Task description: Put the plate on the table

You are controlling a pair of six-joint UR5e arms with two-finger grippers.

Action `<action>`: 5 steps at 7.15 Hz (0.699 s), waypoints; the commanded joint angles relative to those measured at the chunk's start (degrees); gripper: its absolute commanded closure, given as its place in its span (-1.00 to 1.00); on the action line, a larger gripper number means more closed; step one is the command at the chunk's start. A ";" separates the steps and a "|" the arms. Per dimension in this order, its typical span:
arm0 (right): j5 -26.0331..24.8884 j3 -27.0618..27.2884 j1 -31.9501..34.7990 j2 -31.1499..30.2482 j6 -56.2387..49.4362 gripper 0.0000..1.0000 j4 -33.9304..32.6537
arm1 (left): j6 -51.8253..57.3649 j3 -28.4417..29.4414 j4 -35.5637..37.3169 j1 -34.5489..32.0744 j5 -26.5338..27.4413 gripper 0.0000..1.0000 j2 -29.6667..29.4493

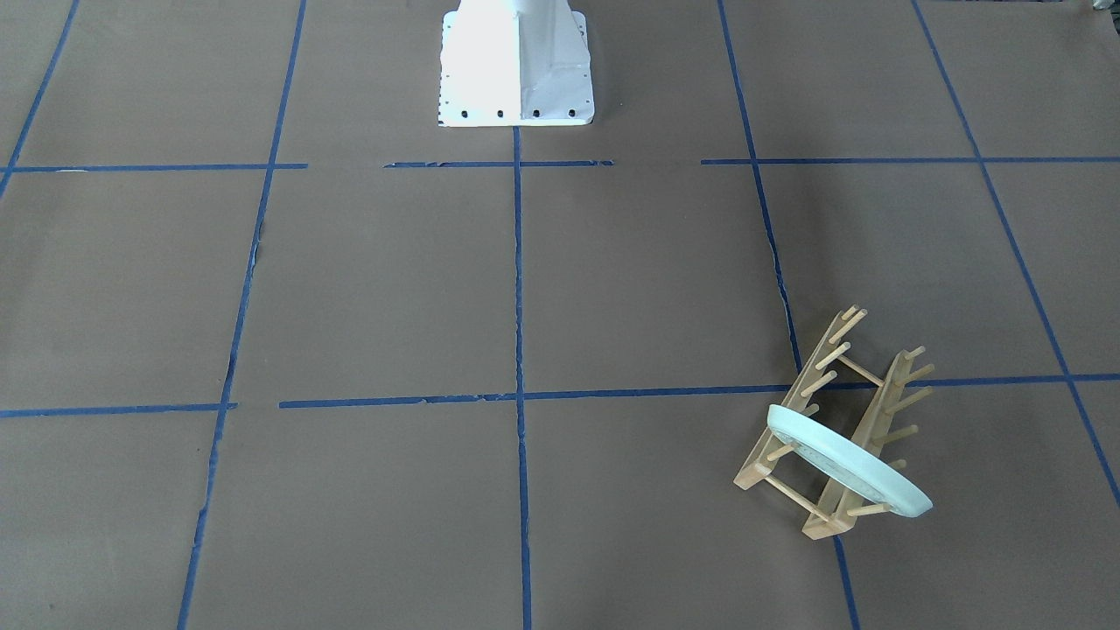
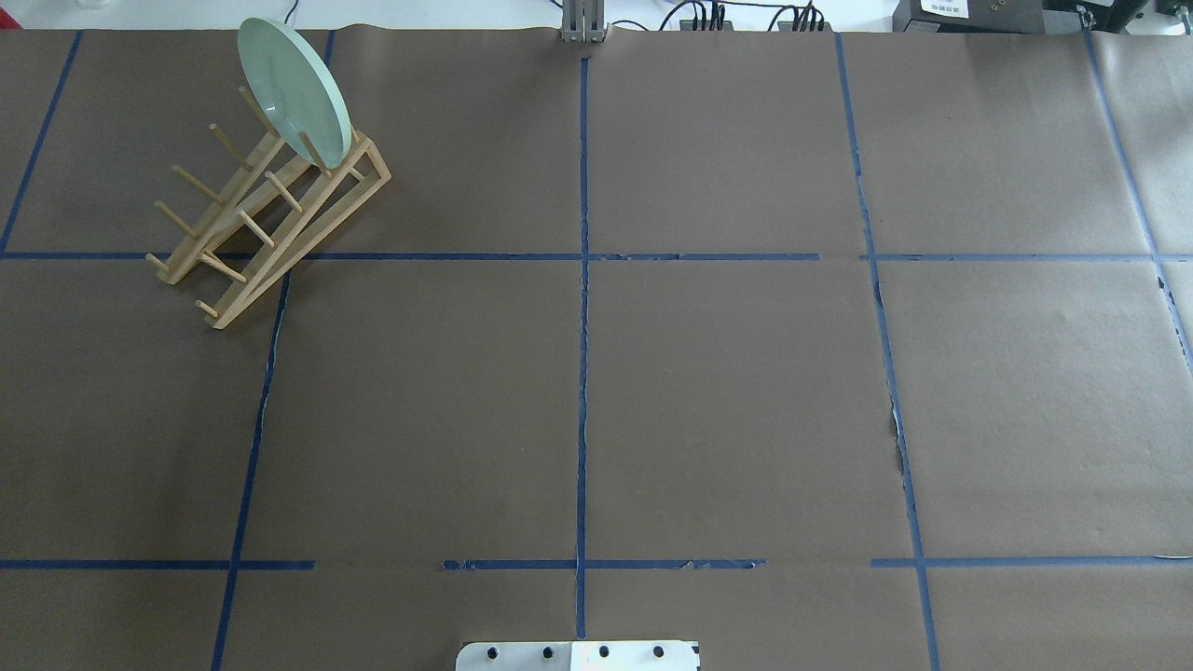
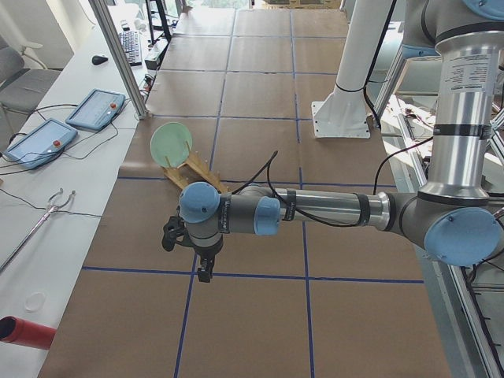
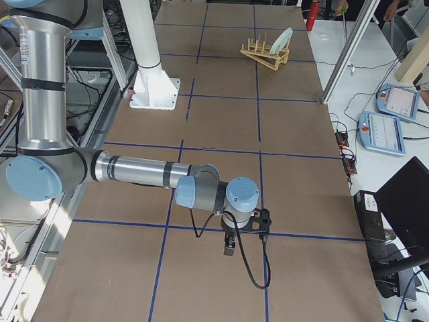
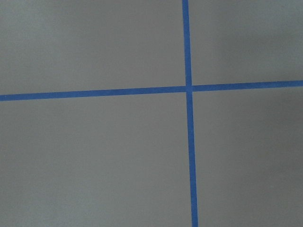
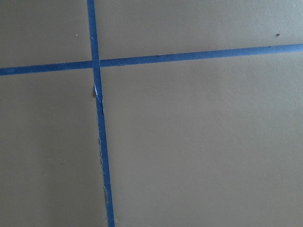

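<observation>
The pale mint-green plate (image 1: 844, 464) stands on edge, leaning in the far end of the light wooden peg rack (image 1: 809, 394). It also shows in the overhead view (image 2: 294, 91) at the far left, and in the side views (image 3: 171, 144) (image 4: 284, 39). The brown paper table (image 2: 746, 391) with blue tape lines lies bare around it. My left gripper (image 3: 203, 272) hangs above the table near the rack; I cannot tell whether it is open or shut. My right gripper (image 4: 229, 248) hangs over the other end of the table, far from the plate; I cannot tell its state either. Both wrist views show only paper and tape.
The white robot base (image 1: 516, 66) stands at the table's middle on the robot's side. A white bench beside the rack holds two teach pendants (image 3: 94, 110) and a red cylinder (image 3: 24, 331).
</observation>
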 commanded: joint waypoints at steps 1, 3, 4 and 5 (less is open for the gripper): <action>0.00 -0.09 0.00 0.00 0.00 -1.00 0.00 | -0.36 -0.41 -5.24 0.12 -0.15 -1.00 -4.81; 0.00 -0.09 0.00 0.00 0.00 -1.00 0.00 | -13.99 -0.32 -15.24 0.73 -6.53 -1.00 -5.61; 0.00 -0.09 0.00 0.00 0.00 -1.00 0.00 | -24.25 0.20 -24.78 1.09 -8.22 -1.00 -5.70; 0.00 0.00 0.00 0.00 0.00 -1.00 0.00 | -35.23 0.38 -33.32 1.53 -8.15 -1.00 -5.88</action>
